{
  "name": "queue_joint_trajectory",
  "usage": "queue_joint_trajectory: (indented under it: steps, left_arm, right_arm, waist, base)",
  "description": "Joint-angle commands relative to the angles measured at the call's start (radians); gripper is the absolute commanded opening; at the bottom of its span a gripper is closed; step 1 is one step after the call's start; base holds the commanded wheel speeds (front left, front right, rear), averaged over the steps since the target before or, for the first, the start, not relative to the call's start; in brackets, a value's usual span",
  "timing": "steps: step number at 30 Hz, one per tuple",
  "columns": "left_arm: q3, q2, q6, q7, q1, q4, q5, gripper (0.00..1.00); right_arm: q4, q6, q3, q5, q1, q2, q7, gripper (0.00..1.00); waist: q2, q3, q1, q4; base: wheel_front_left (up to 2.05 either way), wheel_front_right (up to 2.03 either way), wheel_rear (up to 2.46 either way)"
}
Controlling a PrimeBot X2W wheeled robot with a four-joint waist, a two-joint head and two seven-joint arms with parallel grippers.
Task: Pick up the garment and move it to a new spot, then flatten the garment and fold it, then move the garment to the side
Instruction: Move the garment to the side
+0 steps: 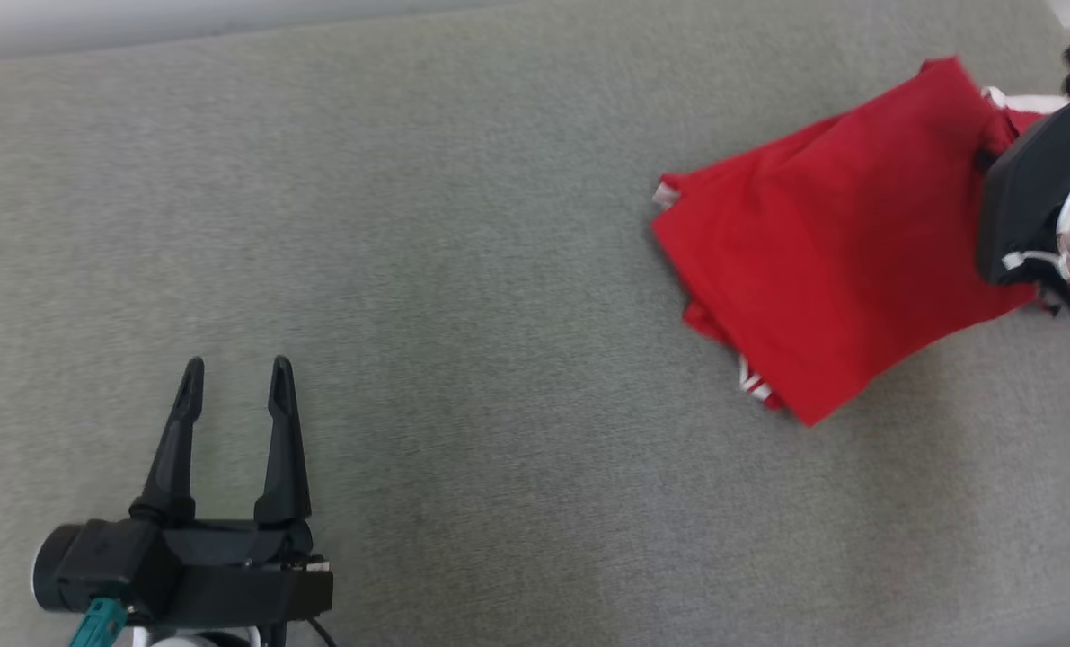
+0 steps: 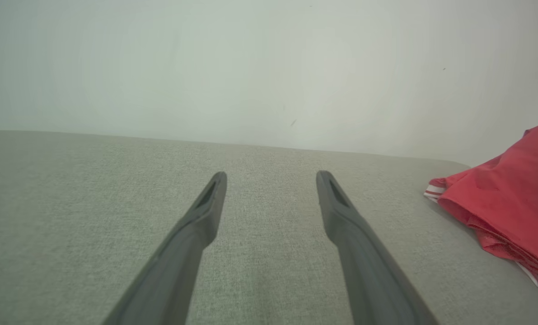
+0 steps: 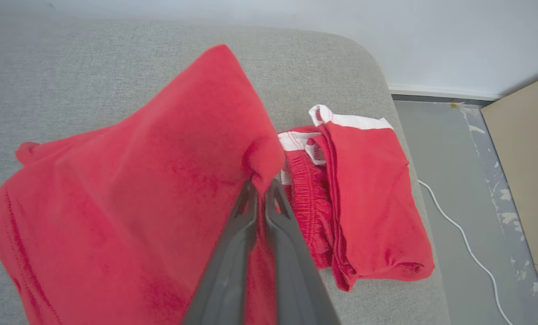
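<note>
- The grey woven cushion point(image 1: 463, 270) lay flat beneath the garment point(image 1: 822, 261).
- That soft red garment, white-trimmed, sat folded, one layer lifted, probably for carrying aside.
- The right gripper point(image 3: 260, 189) pinched the garment's raised fold, fingers pressed together.
- The left gripper point(image 1: 237, 368) hovered well apart from the garment, fingers spread, empty.

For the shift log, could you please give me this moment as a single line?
right gripper: jaws shut on red garment | left gripper: jaws open, empty | red garment: right end of grey cushion
</note>
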Motion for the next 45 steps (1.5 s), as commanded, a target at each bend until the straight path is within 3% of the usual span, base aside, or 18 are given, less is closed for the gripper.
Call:
queue_joint_trajectory:
  steps: [1,14,26,31,32,33,39,45]
  left_arm:
    - [0.003,0.001,-0.004,-0.002,-0.019,-0.014,0.017,1.00]
    - [-0.002,0.039,-0.019,-0.002,-0.059,-0.086,0.057,1.00]
    - [-0.033,0.139,-0.016,-0.002,-0.060,-0.187,0.066,1.00]
    - [-0.016,0.150,-0.016,-0.002,-0.048,-0.216,0.069,1.00]
    - [-0.016,0.150,-0.016,-0.001,-0.045,-0.221,0.066,1.00]
    - [-0.028,0.157,-0.016,-0.001,-0.041,-0.225,0.059,1.00]
    - [-0.023,0.153,-0.016,-0.001,-0.024,-0.198,0.074,1.00]
    - [-0.015,0.112,-0.015,-0.002,-0.019,-0.168,0.052,1.00]
  right_arm:
    - [-0.011,-0.003,-0.017,-0.014,-0.023,-0.003,-0.001,0.00]
    - [0.009,-0.003,-0.221,-0.132,-0.127,-0.013,-0.105,0.00]
    - [0.108,-0.003,-0.578,-0.294,-0.176,0.066,-0.291,0.00]
    - [0.131,-0.003,-0.657,-0.349,-0.189,0.085,-0.375,0.00]
    - [0.138,-0.003,-0.676,-0.354,-0.196,0.093,-0.392,0.60]
    - [0.149,-0.003,-0.688,-0.358,-0.198,0.102,-0.406,1.00]
    - [0.202,-0.003,-0.689,-0.381,-0.173,0.125,-0.506,1.00]
    - [0.205,-0.003,-0.580,-0.320,-0.098,0.141,-0.632,1.00]
  waist:
    - [-0.0003,0.068,-0.0001,-0.069]
    - [-0.0003,0.196,-0.0001,-0.130]
    - [-0.0003,0.300,-0.0001,-0.100]
    - [-0.0003,0.312,-0.0001,-0.097]
    - [-0.0003,0.312,-0.0001,-0.098]
    - [-0.0003,0.311,-0.0001,-0.099]
    - [-0.0003,0.261,-0.0001,-0.104]
    - [-0.0003,0.155,-0.0001,-0.087]
  base:
    - [0.00,0.00,0.00]
    - [0.00,0.00,0.00]
    - [0.00,0.00,0.00]
    - [0.00,0.00,0.00]
    - [0.00,0.00,0.00]
    - [0.00,0.00,0.00]
    - [0.00,0.00,0.00]
    - [0.00,0.00,0.00]
